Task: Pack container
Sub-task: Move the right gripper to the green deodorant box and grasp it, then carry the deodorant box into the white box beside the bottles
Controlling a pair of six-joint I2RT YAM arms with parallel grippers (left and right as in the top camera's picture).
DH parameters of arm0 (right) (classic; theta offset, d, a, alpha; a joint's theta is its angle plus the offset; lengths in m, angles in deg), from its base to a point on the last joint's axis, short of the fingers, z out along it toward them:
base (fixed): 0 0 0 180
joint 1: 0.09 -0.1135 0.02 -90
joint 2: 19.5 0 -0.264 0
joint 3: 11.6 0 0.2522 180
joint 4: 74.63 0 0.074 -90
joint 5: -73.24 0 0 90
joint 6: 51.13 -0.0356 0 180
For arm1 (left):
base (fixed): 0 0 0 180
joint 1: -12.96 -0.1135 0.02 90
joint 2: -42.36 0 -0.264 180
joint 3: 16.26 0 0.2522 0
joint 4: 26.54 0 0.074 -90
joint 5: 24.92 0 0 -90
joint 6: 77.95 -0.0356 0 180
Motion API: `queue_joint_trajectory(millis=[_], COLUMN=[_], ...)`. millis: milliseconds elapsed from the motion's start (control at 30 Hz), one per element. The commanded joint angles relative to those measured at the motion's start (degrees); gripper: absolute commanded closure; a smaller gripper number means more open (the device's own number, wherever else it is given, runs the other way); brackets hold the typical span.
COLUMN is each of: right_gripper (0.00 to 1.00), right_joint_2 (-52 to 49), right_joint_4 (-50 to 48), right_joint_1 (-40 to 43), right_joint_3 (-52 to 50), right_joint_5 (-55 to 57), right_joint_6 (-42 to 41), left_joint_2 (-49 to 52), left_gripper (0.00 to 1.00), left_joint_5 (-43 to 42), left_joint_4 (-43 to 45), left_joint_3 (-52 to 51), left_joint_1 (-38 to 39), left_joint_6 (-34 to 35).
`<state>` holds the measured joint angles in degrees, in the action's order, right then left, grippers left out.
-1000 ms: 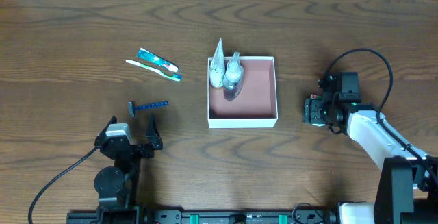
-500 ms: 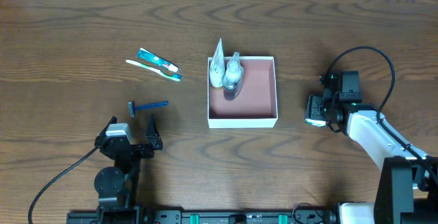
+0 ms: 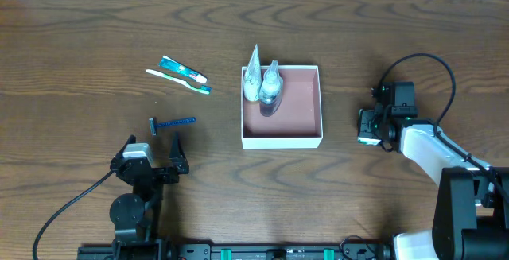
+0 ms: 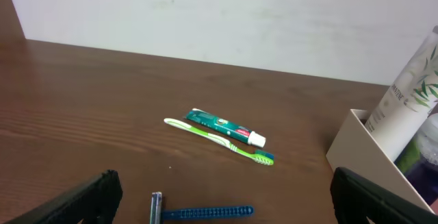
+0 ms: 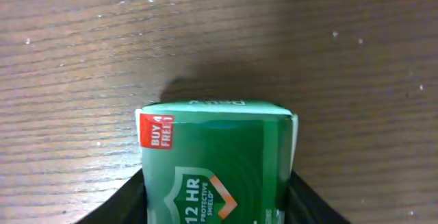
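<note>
The container (image 3: 281, 140) sat near the middle of the desk (image 3: 95, 21), a square, shallow, open-top box with thin white walls and a dull pinkish-brown floor. Its left end held two toiletries. A white, soft-sided tube (image 3: 252, 73) tapering to a flat crimped tip leaned over the far left corner. Just beside it lay a small clear bottle (image 3: 271, 85) with a pale cap and a dark greenish lower part. The rest of the floor lay bare and matte.

The desk was dark brown wood with a bold, wavy grain. To the left of the container, well apart from it, a slim teal and white toothpaste tube (image 3: 183, 70) with a white cap lay beside a green and white toothbrush (image 3: 176, 80), the two nearly parallel and slanted. Nearer the front edge lay a blue plastic razor (image 3: 172, 123), its ribbed handle pointing right and its head to the left.

The left tool (image 3: 151, 145) sat low at the front left, its black fingers (image 4: 82, 200) spread wide with nothing between them.

To the right of the container, apart from it, the right tool (image 3: 367, 126) was closed around a green cardboard box (image 5: 215, 162). Its dark fingers (image 5: 133, 200) pressed against the box's two sides. The box was rectangular and glossy, printed with a shield emblem and a small red corner tag, and it cast a soft shadow on the wood.
</note>
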<state>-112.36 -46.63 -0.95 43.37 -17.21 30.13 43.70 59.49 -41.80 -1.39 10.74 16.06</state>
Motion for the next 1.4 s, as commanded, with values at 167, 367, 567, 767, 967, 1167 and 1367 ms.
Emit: queue_joint_trajectory(millis=[167, 367, 567, 767, 967, 1167, 1367], right_gripper=[0.68, 0.68, 0.71, 0.71, 0.72, 0.72, 0.71], right_joint_2=[-1.0, 3.9, 11.7, 19.3, 20.4, 19.8, 17.5], right_joint_4=[0.1, 2.2, 6.6, 5.4, 4.6, 4.7, 5.4], right_joint_1=[0.6, 0.5, 0.4, -2.2, -9.9, -19.8, -28.4], right_joint_3=[0.7, 4.8, 10.5, 12.0, 12.0, 12.0, 12.0], right_joint_5=[-2.6, -9.5, -16.5, -20.2, -19.7, -14.7, -8.8], right_joint_6=[-0.9, -0.9, -0.9, -4.2, -7.7, -9.7, -9.1], left_joint_2=[0.0, 0.0, 0.0, 0.0, 0.0, 0.0, 0.0], left_gripper=[0.02, 0.02, 0.02, 0.02, 0.02, 0.02, 0.02], left_joint_5=[-0.7, -0.7, -0.6, -0.7, -0.7, -0.7, -0.7], left_joint_4=[-2.1, -2.1, -2.1, -2.1, -2.1, -2.1, -2.1], left_joint_3=[-0.9, -0.9, -0.9, -0.9, -0.9, -0.9, -0.9], left_joint_1=[-0.3, -0.3, -0.3, -0.3, -0.3, -0.3, -0.3], left_joint_6=[-0.8, -0.8, -0.8, -0.8, -0.8, -0.8, -0.8])
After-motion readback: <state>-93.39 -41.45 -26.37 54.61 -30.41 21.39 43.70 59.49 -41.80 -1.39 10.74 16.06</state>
